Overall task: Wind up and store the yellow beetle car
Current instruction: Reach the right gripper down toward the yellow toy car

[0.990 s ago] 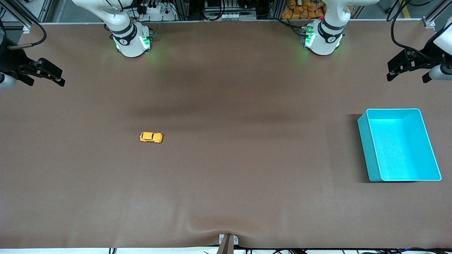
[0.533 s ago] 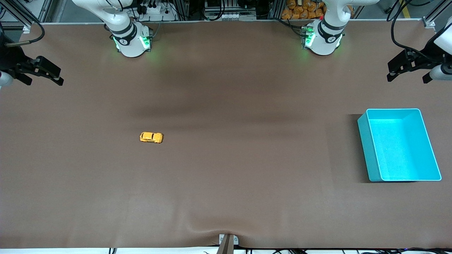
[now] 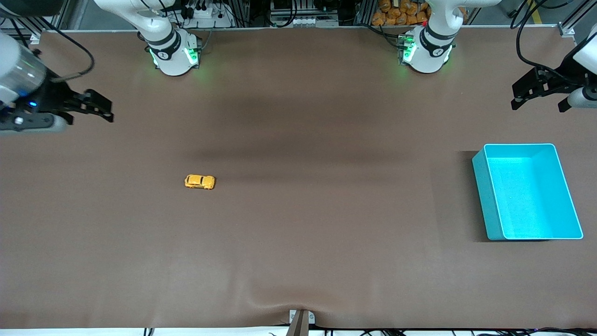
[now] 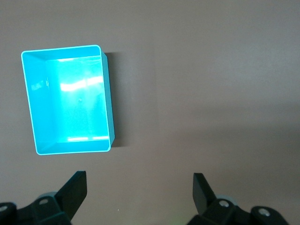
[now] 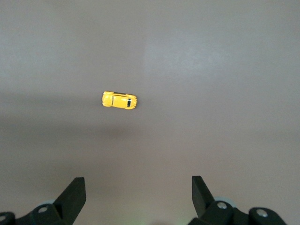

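The yellow beetle car (image 3: 200,181) stands on its wheels on the brown table, toward the right arm's end. It also shows in the right wrist view (image 5: 119,100). My right gripper (image 3: 100,108) is open and empty, up in the air over the table's edge at the right arm's end, well apart from the car; its jaws (image 5: 139,187) stand wide in the right wrist view. My left gripper (image 3: 522,93) is open and empty, up over the left arm's end of the table. The turquoise bin (image 3: 566,186) is empty and also shows in the left wrist view (image 4: 108,93).
The two arm bases (image 3: 175,53) (image 3: 426,51) stand along the table's edge farthest from the front camera. A small metal bracket (image 3: 301,319) sits at the table's nearest edge. The brown mat has a slight wrinkle near it.
My right gripper has moved in over the table toward the car, and its wrist has come into view. My left arm and the car have not moved.
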You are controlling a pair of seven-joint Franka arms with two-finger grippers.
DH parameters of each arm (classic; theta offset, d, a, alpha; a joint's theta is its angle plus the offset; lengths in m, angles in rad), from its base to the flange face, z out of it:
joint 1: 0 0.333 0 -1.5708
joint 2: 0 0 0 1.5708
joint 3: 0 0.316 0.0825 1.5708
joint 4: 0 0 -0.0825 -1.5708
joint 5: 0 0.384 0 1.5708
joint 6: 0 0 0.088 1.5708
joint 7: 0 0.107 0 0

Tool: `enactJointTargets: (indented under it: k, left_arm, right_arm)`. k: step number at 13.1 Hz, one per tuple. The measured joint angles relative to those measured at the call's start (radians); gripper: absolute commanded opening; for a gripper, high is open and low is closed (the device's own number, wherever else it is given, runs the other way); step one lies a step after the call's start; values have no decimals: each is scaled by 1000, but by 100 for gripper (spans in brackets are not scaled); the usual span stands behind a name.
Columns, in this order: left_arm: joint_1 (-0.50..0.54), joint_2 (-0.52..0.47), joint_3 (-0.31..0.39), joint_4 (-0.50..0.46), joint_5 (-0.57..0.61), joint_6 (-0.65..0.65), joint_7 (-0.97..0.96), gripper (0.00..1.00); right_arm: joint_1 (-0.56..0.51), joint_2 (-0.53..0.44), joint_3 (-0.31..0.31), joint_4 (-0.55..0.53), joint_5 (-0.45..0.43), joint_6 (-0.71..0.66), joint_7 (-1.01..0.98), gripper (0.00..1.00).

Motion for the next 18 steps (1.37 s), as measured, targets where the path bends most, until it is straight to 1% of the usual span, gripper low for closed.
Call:
enactJointTargets:
  k: [4, 6, 8, 10, 13, 15, 16, 18]
  left_arm:
    - [-3, 4, -3, -1, 0, 50, -1, 100]
    - [-4, 15, -16, -1, 0, 83, -6, 100]
    - [-3, 38, -17, -5, 0, 81, -8, 100]
    - [-3, 53, -17, -5, 0, 74, -8, 100]
    - [-4, 51, -19, -1, 0, 72, -8, 100]
    - [-9, 51, -23, -1, 0, 70, -31, 100]
    - [-10, 52, -28, -1, 0, 70, -51, 100]
    - [-13, 58, -37, -4, 0, 70, -71, 100]
  right_arm:
    - [104, 58, 3, -16, 0, 4, 0, 100]
    - [160, 75, 4, -60, -4, 44, -4, 100]
    - [206, 80, 4, -132, -27, 105, -44, 100]
    - [221, 82, 4, -217, -43, 190, -182, 100]
    - [217, 92, -7, -407, -51, 439, -462, 100]
    - [217, 106, -9, -513, -54, 568, -612, 100]
    - [217, 117, -9, -542, -55, 608, -696, 100]
    - [212, 148, -11, -561, -55, 655, -839, 100]
